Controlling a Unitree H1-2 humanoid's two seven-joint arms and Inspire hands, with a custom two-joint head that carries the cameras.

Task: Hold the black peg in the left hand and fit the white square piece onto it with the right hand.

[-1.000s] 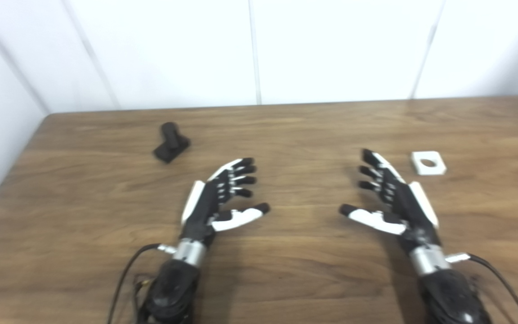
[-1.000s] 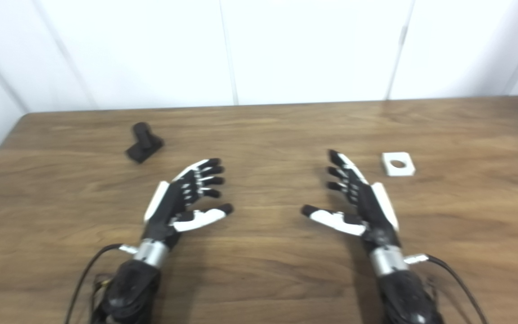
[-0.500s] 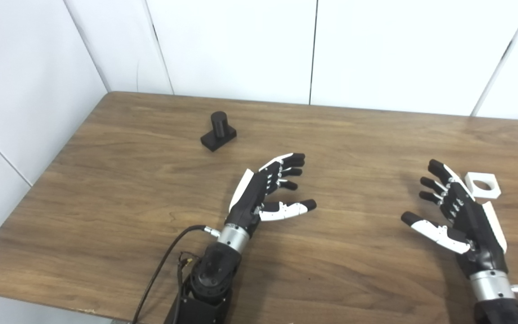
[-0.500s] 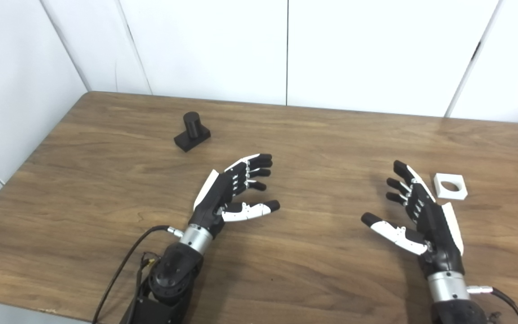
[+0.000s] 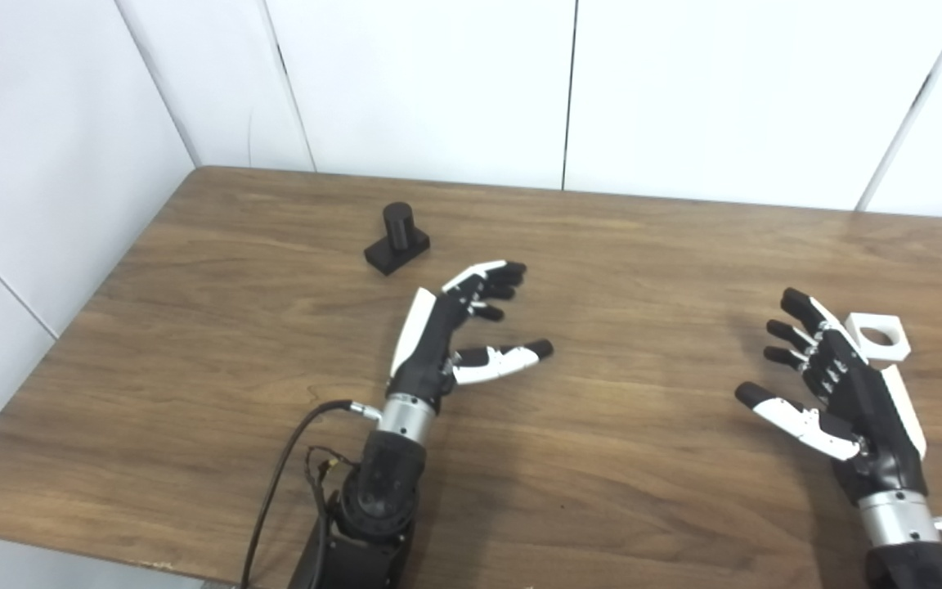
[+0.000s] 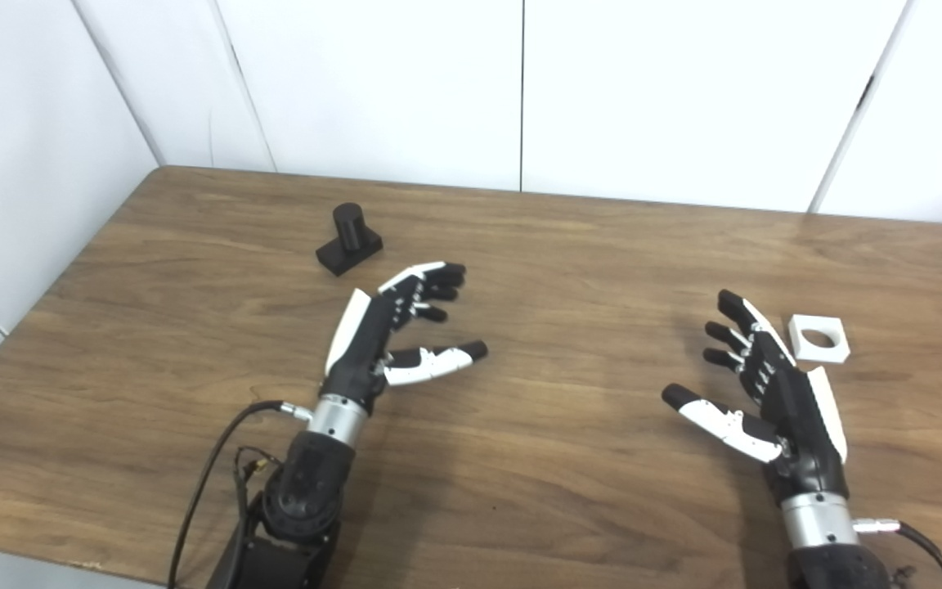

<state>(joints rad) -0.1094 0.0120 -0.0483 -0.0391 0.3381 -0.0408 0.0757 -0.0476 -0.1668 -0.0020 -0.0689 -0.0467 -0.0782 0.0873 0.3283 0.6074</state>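
The black peg [image 5: 396,237], a short cylinder on a square black base, stands upright on the wooden table [image 5: 242,327] at the back left. My left hand [image 5: 456,335] is open above the table, a short way to the right of the peg and nearer to me, holding nothing. The white square piece [image 5: 877,336] with a round hole lies flat at the right. My right hand [image 5: 835,388] is open with its fingers spread, its fingertips just left of the white piece and not touching it.
White wall panels [image 5: 430,82] rise behind the table and along its left side. The table's front edge [image 5: 70,540] and left edge are in view. A black cable [image 5: 275,491] loops beside my left forearm.
My left hand has moved forward and left, toward the black peg. The right hand has barely shifted. The camera swung between the oldest frames and half a second ago, then held still.
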